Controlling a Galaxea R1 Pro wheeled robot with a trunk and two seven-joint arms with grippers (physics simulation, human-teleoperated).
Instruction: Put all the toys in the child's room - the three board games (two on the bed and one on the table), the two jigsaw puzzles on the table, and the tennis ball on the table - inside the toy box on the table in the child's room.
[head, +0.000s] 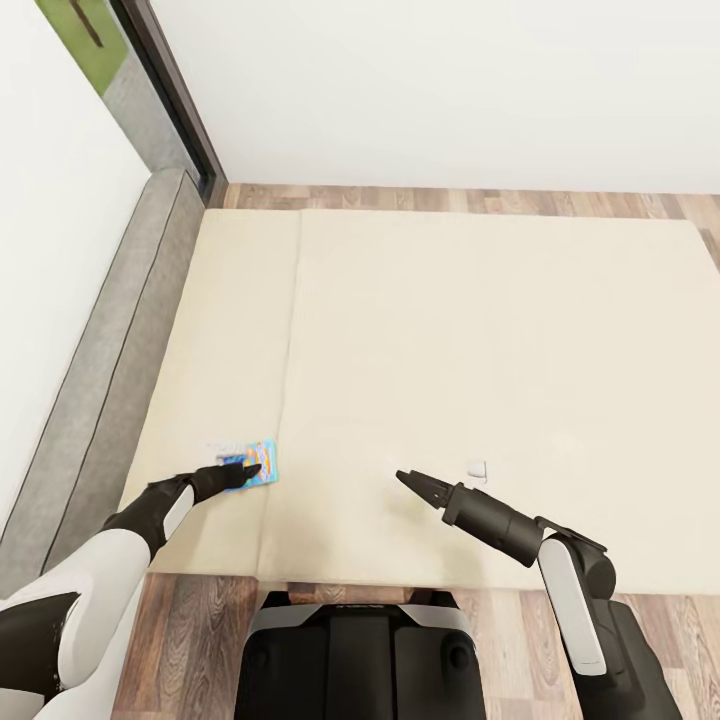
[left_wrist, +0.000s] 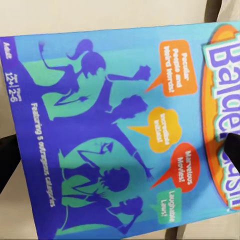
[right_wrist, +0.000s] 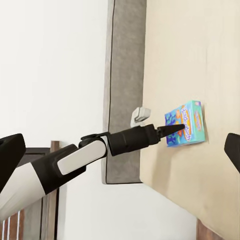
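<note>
A blue board game (head: 258, 466) with purple figures and orange speech bubbles on its cover lies flat near the front left of the cream bed (head: 480, 340). My left gripper (head: 243, 472) hovers close over the game box (left_wrist: 110, 135), open, with one dark fingertip (left_wrist: 6, 160) beside the box's edge and the other over its cover. The right wrist view shows that gripper's tip at the board game (right_wrist: 186, 122). My right gripper (head: 412, 481) hangs open over the bed's front middle with nothing in it, its fingertips (right_wrist: 11, 150) wide apart.
A small white object (head: 477, 468) lies on the bed just beyond the right gripper. A grey padded edge (head: 120, 350) runs along the bed's left side against a white wall. Wooden floor (head: 200, 640) lies in front of the bed, beside my base.
</note>
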